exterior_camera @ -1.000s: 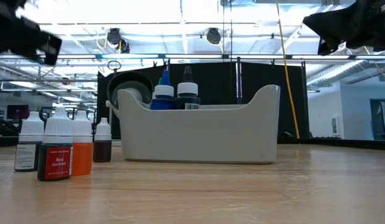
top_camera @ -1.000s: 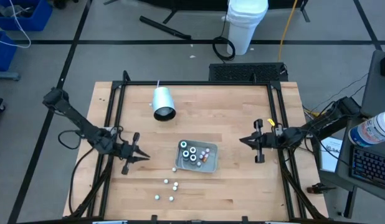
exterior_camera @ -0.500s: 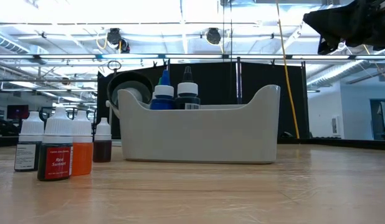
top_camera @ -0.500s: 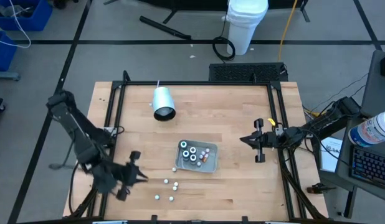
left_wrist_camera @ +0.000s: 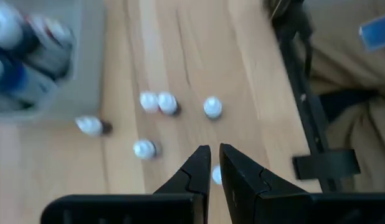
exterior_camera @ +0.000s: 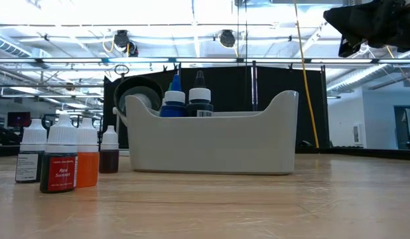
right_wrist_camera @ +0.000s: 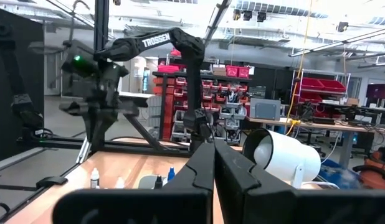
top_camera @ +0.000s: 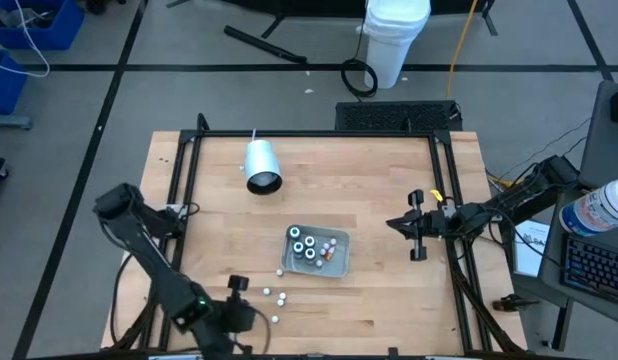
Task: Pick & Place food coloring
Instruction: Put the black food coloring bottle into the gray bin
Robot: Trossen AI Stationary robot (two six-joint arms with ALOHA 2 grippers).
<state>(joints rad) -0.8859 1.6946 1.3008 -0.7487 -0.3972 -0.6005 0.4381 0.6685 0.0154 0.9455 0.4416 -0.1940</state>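
From above, the left gripper (top_camera: 251,316) hangs at the near edge of the light wooden table (top_camera: 389,180) beside loose small white-capped food coloring bottles (top_camera: 274,297), while more bottles stand in the opaque grey rectangular tray (top_camera: 338,262) and the right gripper (top_camera: 392,224) waits near the right edge. The left wrist view shows its dark fingers (left_wrist_camera: 194,173) nearly together and empty above the scattered bottles. The right wrist view shows that gripper fully closed, with a white cylinder cup (right_wrist_camera: 283,155) lying on its side ahead.
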